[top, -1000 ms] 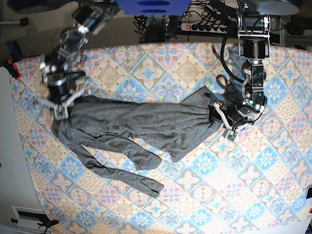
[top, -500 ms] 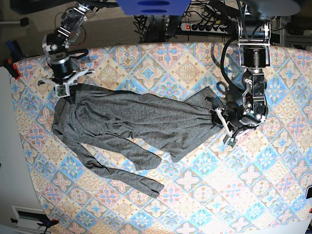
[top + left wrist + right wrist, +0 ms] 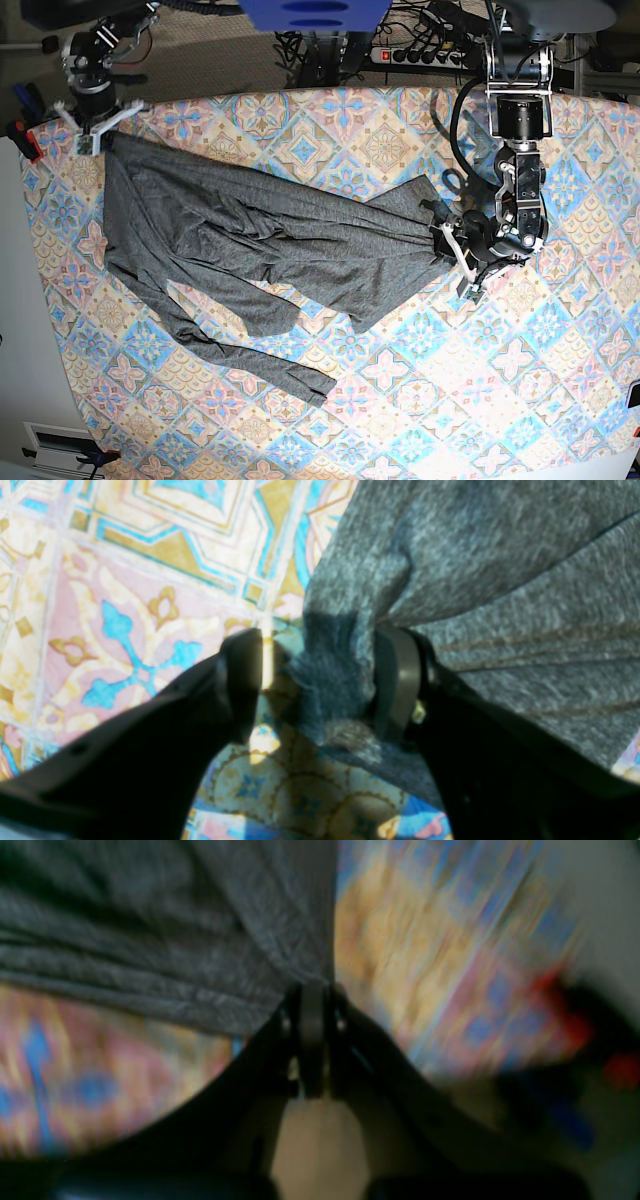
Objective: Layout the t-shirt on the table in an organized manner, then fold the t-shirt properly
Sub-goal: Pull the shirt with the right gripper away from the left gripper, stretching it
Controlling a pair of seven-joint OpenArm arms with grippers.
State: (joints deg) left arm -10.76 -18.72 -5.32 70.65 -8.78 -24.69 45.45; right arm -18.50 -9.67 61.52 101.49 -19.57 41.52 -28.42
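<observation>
The shirt (image 3: 250, 250) lies across the left and middle of the worktop (image 3: 560, 400), stretched between the two arms but far from flat. It is bunched into long ridges through the middle, and a narrow strip trails toward the near edge. So the laying-out is only partly done, and no fold has been started.

The right tool (image 3: 92, 125) sits at the far left corner of the worktop in the overhead view. Its wrist camera shows its pads pressed together with a corner of grey cloth (image 3: 165, 940) pinched between them; that picture is smeared, so how much cloth is caught is hard to say.

The left tool (image 3: 456, 255) is at the shirt's other end, right of centre. Its jaws stand wide apart, with a thick gathered bunch (image 3: 340, 680) between them touching one pad and short of the other, so it looks more like a loose straddle than a firm grip.

Left to do, as I judge it: spread the body flat, free the sleeves, smooth the ridges, then fold.
</observation>
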